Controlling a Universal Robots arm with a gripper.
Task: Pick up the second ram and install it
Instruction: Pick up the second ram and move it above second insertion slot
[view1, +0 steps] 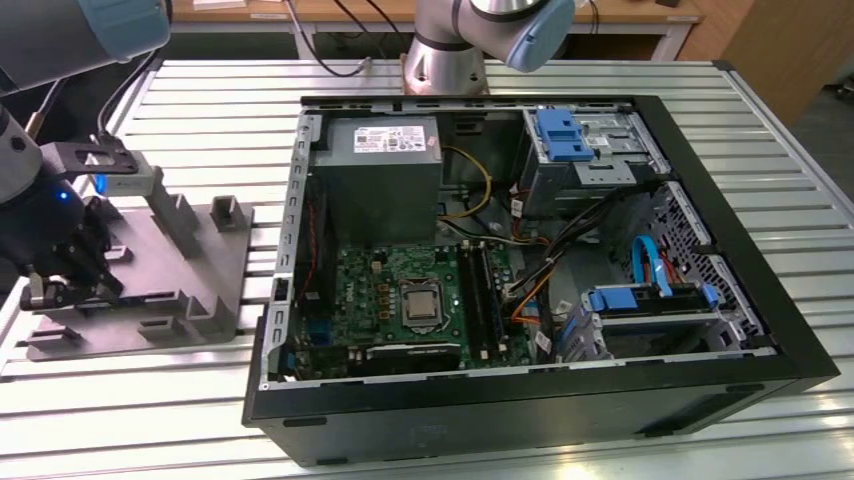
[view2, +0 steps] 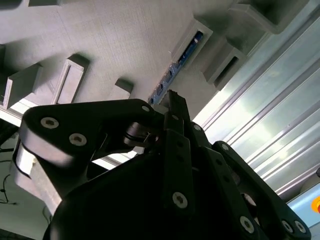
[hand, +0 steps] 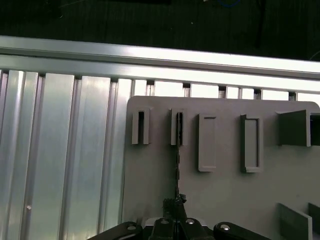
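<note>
The second ram is a thin dark stick standing on edge in a slot of the grey moulded tray. In the second wrist view the second ram shows blue and metallic glints along its top edge. My gripper sits over one end of the stick, its fingers closed against each other. The fingertips meet at the stick's edge. In the exterior view my gripper hangs low over the tray at the exterior view's left.
An open black computer case lies to the exterior view's right of the tray, with the motherboard and its memory slots exposed. The tray carries raised blocks and further slots. Everything rests on a slatted aluminium table.
</note>
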